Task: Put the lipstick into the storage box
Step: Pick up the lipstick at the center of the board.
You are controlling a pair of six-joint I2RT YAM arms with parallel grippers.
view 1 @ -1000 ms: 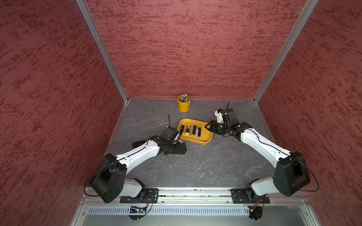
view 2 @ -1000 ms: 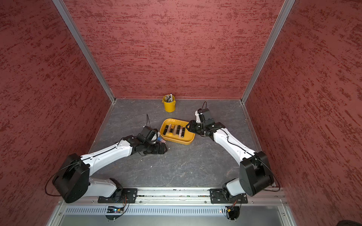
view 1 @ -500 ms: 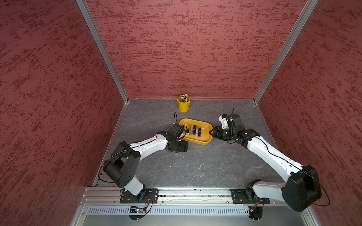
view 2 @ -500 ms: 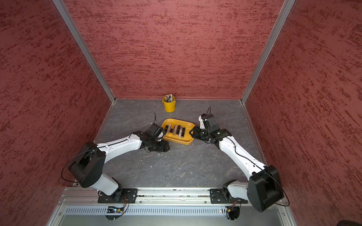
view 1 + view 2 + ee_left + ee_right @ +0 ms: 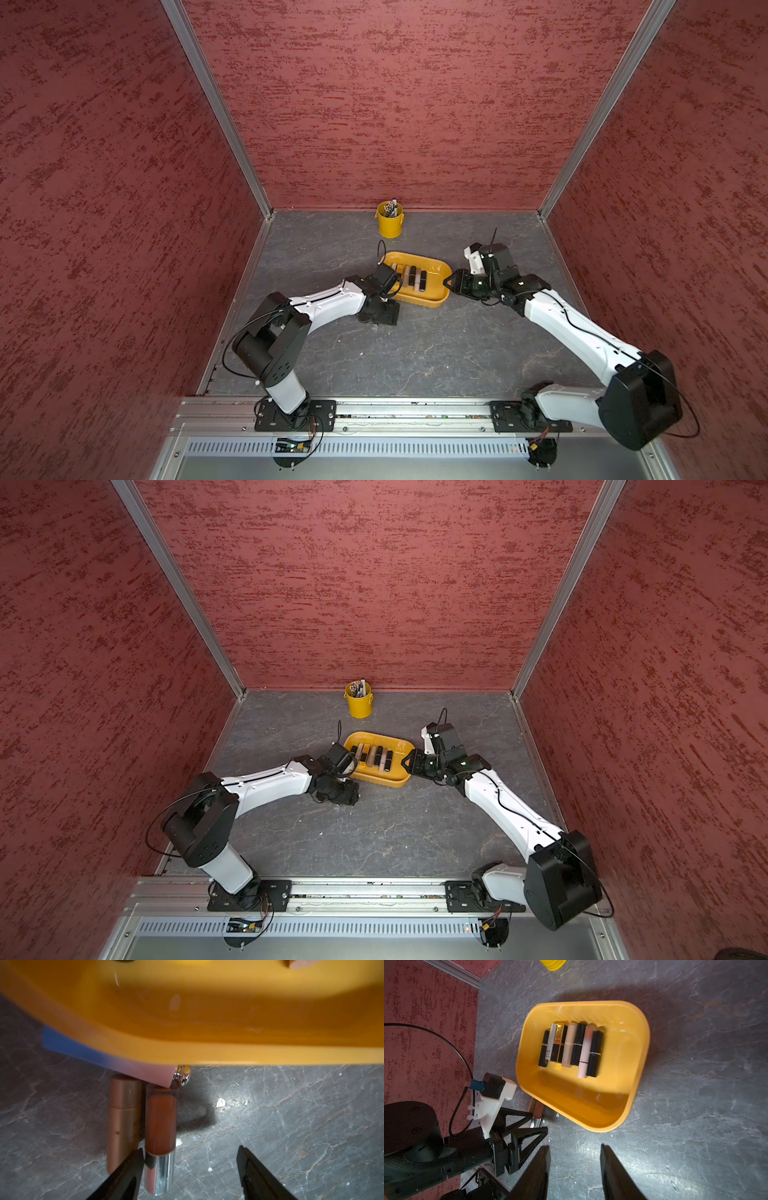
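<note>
**Grasp stage: left fingers bracketing a lipstick outside the box**

Left gripper stands partly open and holds nothing. One finger is wedged between the glossy russet, chrome-capped lipstick and a matte copper tube; the other finger is clear of the lipstick. Beyond the fingertips rises the smooth yellow storage box. The next move is probably to close and lift over the rim. Right gripper: parted, empty.

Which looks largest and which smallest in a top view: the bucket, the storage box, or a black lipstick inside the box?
1. storage box
2. bucket, plainly smaller, though it stands farther from the camera
3. black lipstick, by far the smallest
</note>
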